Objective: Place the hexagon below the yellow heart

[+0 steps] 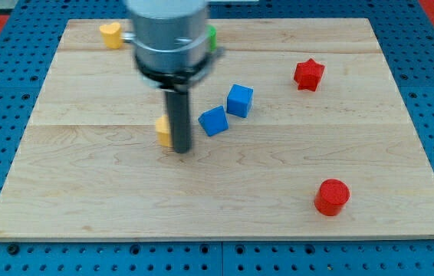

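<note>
My tip [180, 149] touches the right side of a yellow block [162, 131], mostly hidden behind the rod.

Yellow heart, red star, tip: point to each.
Yellow heart [110, 34]: camera view, its top face.
Red star [308, 74]: camera view, its centre.
My tip [180, 149]: camera view, the rod's very end.

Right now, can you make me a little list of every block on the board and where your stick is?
yellow heart: view's top left
yellow block: mid-board, mostly hidden by rod, shape unclear
my tip: touching yellow block's right side
green block: top, partly hidden
blue blocks: two, right of tip
red star: upper right
red cylinder: lower right
</note>
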Motion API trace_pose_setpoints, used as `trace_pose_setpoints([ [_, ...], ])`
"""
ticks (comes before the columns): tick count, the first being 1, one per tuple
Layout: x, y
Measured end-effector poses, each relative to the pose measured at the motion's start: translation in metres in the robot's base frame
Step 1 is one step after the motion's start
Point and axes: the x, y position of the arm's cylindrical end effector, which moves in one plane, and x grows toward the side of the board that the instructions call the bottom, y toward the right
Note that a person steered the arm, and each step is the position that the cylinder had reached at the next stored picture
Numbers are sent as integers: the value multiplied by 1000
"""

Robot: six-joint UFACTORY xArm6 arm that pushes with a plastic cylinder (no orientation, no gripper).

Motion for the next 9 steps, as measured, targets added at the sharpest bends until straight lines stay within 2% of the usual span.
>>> trace_pose_setpoints([
  [1,-25,-71],
  [2,-30,-68],
  [3,29,-40],
  [4,5,-6],
  [5,-42,-9],
  [6,-79,-38],
  [7,-83,-58],
  [9,-71,-53],
])
